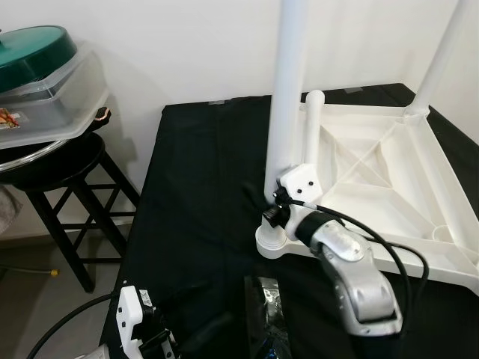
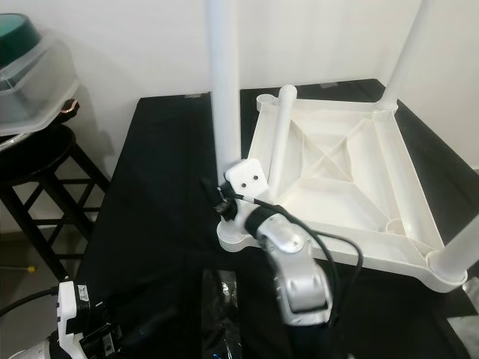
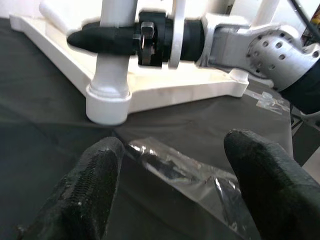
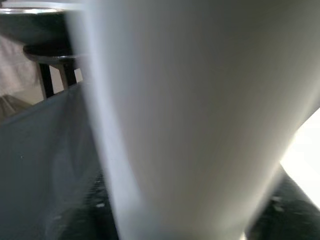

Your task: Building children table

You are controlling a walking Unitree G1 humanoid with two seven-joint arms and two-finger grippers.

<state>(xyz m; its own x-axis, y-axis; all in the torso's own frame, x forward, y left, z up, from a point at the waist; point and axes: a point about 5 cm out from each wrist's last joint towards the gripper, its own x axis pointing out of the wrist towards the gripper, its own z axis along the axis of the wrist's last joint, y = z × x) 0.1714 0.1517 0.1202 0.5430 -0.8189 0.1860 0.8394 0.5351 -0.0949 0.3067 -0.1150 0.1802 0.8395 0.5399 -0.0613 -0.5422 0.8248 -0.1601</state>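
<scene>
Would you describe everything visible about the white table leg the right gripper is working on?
The white leg is a smooth, plastic-looking tube standing upright in the round corner socket of the upturned white tabletop, on the corner nearest the robot. Its top runs out of frame. The right gripper is clamped around it just above the socket, one black finger crossing its front. A loose leg lies slanted behind it.

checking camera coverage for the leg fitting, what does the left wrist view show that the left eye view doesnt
Left wrist view adds: the spread fingers of the left pincer, and the right pincer close up, one finger across the near leg. Left eye view adds: the black stool bearing a green-lidded container, and a loose leg lying on the upturned tabletop. Both: right pincer on the near leg, clear plastic bag, black cloth.
</scene>
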